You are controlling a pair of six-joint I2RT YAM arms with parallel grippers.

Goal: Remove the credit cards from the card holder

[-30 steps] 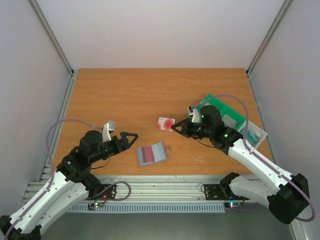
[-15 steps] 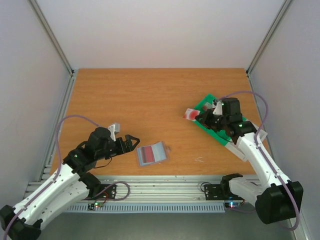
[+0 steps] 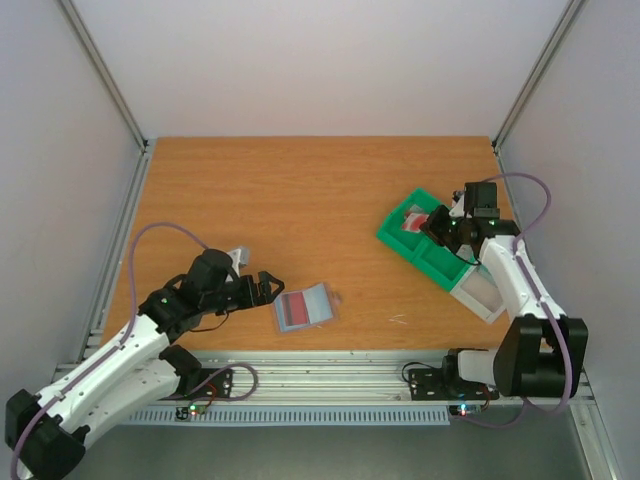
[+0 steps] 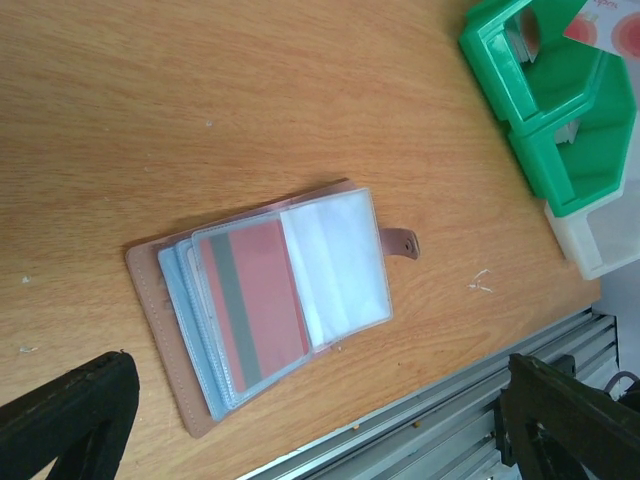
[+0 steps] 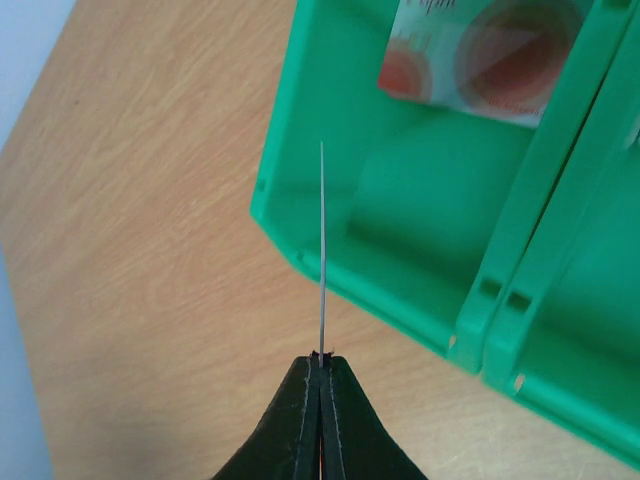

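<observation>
The card holder (image 3: 303,306) lies open near the front edge, showing clear sleeves on a brown cover (image 4: 160,330). A red card with a grey stripe (image 4: 255,300) sits in its top sleeve. My left gripper (image 3: 266,289) is open and empty just left of the holder; in the left wrist view (image 4: 315,400) its jaws stand wide to either side of it. My right gripper (image 3: 437,224) is shut on a thin card, seen edge-on (image 5: 322,250), above the near wall of the green tray (image 5: 400,270). A white card with red round marks (image 5: 490,55) lies in that tray.
The green compartmented tray (image 3: 398,238) stands at the right, with a pale clear tray (image 3: 480,290) joined to its near end. The metal rail (image 3: 330,365) runs along the table's front edge. Grey walls enclose the table.
My right gripper has carried its card from the table's middle rightwards to the green tray. My left gripper has moved down a little, beside the card holder.
</observation>
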